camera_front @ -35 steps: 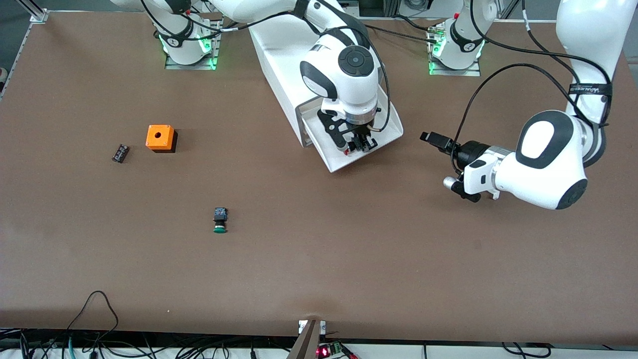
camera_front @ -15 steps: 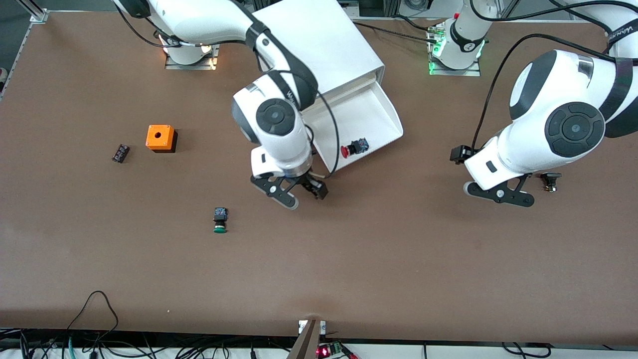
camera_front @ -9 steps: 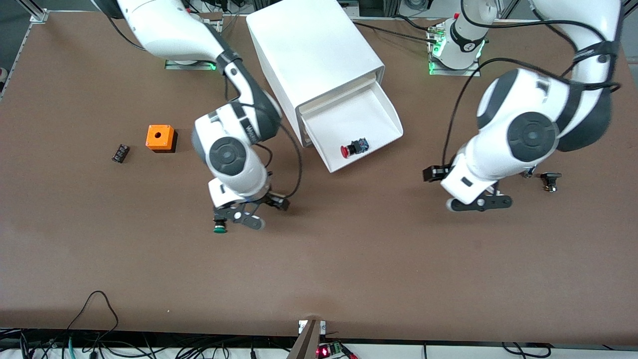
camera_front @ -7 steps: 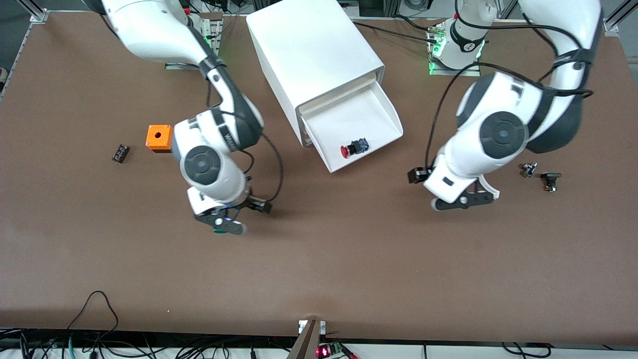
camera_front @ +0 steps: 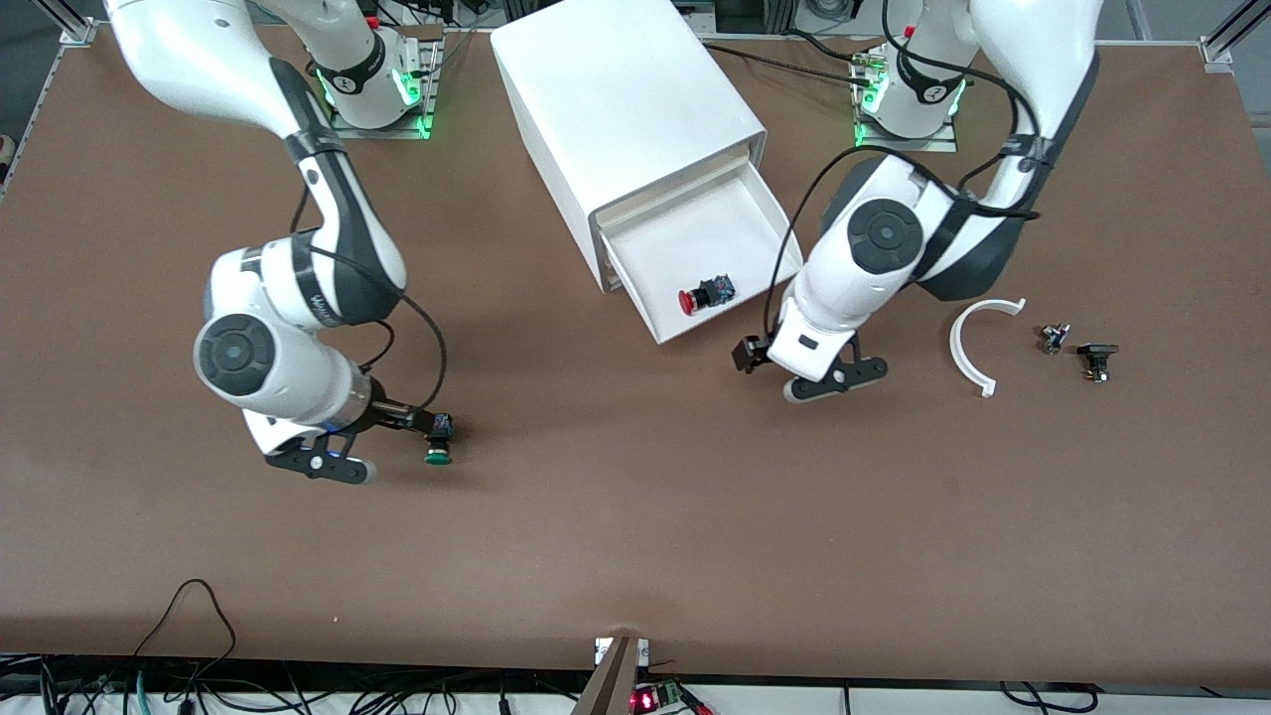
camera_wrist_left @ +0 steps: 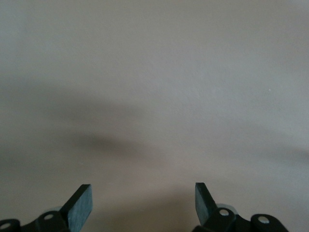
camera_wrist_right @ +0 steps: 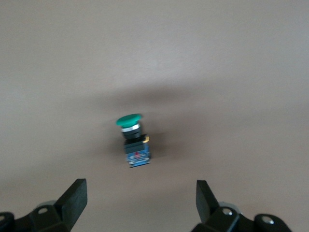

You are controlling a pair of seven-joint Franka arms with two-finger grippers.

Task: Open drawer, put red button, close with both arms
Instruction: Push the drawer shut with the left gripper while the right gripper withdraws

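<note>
Front view: the right arm has swung away from the cabinet since approx 2 s ago. Back then the right hand was down in the drawer; now it hangs over bare table toward the right arm's end, just beside the green button, fingers spread wide and holding nothing (right wrist view shows that green cap between the two black pads). The left hand has come in from the left arm's end and now hovers over the table close by the drawer's front corner, also wide open, empty.

Red button lies on its side in the open drawer, near the front lip, so placing looks done, but the left hand seems to reach for the button next.

Materials: smooth white plastic cabinet w/ boxy shape, shallow tray drawer w/ cream front; matte brown table; glossy round red cap on a black-and-blue boxy body. A thin white curved strip now shows uncovered beside the left arm.
</note>
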